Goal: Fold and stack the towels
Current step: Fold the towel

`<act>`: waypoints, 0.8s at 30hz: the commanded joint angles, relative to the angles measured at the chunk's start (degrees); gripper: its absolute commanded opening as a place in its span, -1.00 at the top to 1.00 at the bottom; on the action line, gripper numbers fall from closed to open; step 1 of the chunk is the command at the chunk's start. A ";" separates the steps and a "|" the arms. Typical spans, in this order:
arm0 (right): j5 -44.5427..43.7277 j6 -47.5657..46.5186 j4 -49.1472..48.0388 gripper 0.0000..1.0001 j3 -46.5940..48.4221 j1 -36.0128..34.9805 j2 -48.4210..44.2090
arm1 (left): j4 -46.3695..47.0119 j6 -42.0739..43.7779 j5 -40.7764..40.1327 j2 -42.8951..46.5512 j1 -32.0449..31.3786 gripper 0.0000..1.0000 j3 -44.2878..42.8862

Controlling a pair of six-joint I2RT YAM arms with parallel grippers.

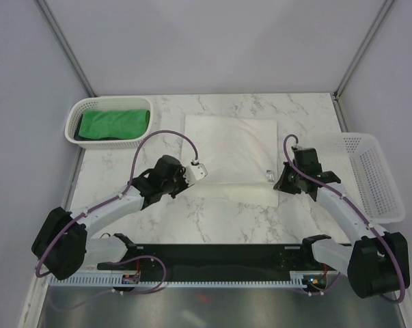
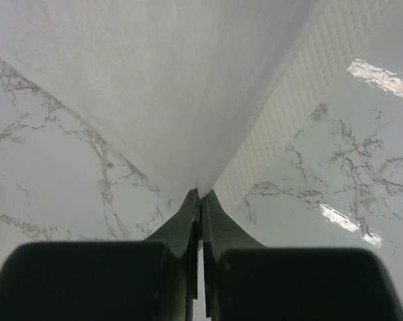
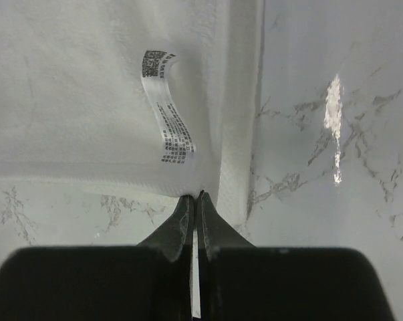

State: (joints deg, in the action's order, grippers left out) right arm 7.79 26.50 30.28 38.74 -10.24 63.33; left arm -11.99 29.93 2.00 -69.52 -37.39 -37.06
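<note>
Seen from above, a white towel [image 1: 229, 140] lies spread at the middle of the marble worktop [image 1: 124, 164], its near edge gripped by two robot arms. The left claw [image 1: 203, 171] is at the near left corner and the right claw [image 1: 271, 175] at the near right. A green towel [image 1: 113, 123] sits in a white basket [image 1: 74, 123] at the far left, with a sliver of dark cloth [image 1: 120, 141] showing under it. A second basket [image 1: 387, 191] stands at the right edge. From the left wrist, the left claw's fingers [image 2: 184, 224] are pressed together on a pinch of the white towel, which fans up and away from them above the worktop. From the right wrist, the right claw is likewise clamped on the towel's hem close to a corner, just below a printed label [image 3: 168, 110] attached to the cloth.
</note>
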 commanded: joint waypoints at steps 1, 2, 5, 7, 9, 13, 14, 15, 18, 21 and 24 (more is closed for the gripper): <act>0.21 5.22 -3.29 1.00 -4.27 -0.22 -0.84 | 0.04 1.97 -1.21 -2.45 -1.19 0.95 -0.12; 0.12 5.84 -3.56 1.00 -4.81 -0.31 -0.93 | 0.04 1.97 -1.21 -2.90 -1.63 0.95 -0.03; -0.49 6.28 -3.83 0.97 -5.78 -0.22 -1.19 | 0.04 1.97 -1.21 -4.48 -3.30 0.95 0.14; -0.93 6.19 -3.74 0.92 -6.31 -0.39 -1.81 | 0.04 1.97 -1.21 -5.01 -3.74 0.95 0.23; -1.03 5.93 -3.65 0.82 -6.40 -0.48 -1.89 | 0.04 1.97 -1.21 -5.98 -4.01 0.95 0.06; 0.99 5.32 -3.39 0.61 -6.31 -1.27 -2.33 | 0.04 1.97 -1.21 -7.56 -4.62 0.95 -0.38; 1.26 5.05 -3.04 0.57 -6.14 -1.53 -2.60 | 0.04 1.97 -1.21 -7.65 -4.71 0.95 -0.38; 1.26 4.79 -1.82 0.49 -5.87 -1.80 -3.38 | 0.04 1.97 -1.21 -7.48 -4.63 0.95 -0.56; 0.82 4.96 0.90 0.38 -4.56 -1.80 -5.75 | 0.04 1.97 -1.21 -7.21 -4.71 0.95 -1.26; -0.93 6.63 4.06 0.25 -1.32 -1.80 -7.60 | -5.96 -4.21 -15.26 -7.12 -4.71 0.47 -2.49; -2.69 7.95 6.80 0.21 2.11 -1.71 -8.22 | -7.87 -7.34 -18.08 -6.43 -4.71 0.33 -3.20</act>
State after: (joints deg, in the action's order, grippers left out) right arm 7.35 32.40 33.74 35.44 -11.84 56.69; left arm -15.46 27.44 -7.86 -76.97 -41.98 -38.00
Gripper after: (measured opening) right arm 0.386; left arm 0.289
